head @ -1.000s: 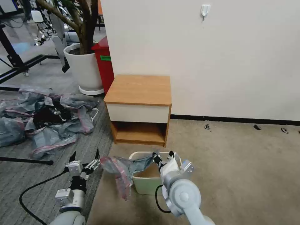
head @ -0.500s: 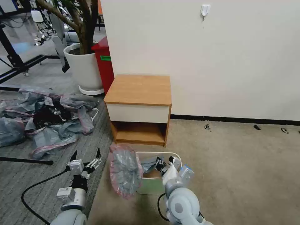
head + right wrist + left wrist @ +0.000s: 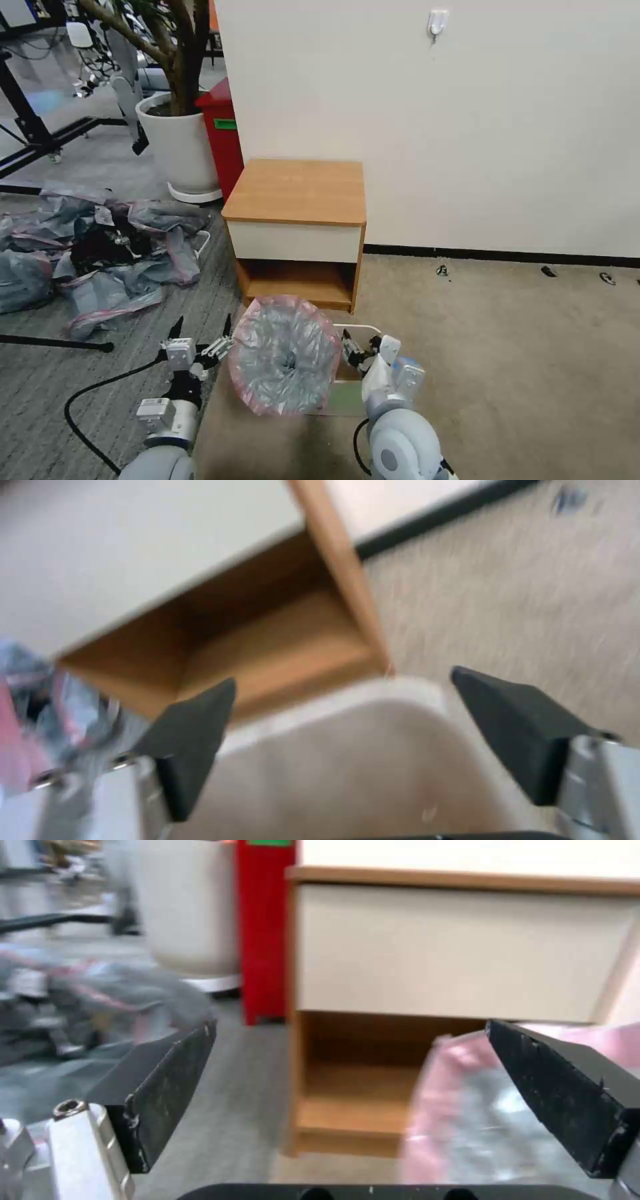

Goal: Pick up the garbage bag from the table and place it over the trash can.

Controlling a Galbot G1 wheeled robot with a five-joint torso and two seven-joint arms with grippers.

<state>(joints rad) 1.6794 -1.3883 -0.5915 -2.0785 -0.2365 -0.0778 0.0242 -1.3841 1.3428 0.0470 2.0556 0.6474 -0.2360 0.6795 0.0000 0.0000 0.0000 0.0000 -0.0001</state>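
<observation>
Most of the trash can (image 3: 363,330) is being hidden by the garbage bag (image 3: 285,355), which is being spread like a round disc over the can's left part, in front of the table (image 3: 297,190); whether the bag's pink band is being caught on the rim cannot be told. The right gripper (image 3: 360,349) is being held over the can, jaws wide apart and empty. The left gripper (image 3: 202,340) is being kept just beside the bag, also wide and holding nothing.

The garbage bag (image 3: 285,357) lies over the trash can (image 3: 360,329), before the table (image 3: 298,190).
</observation>
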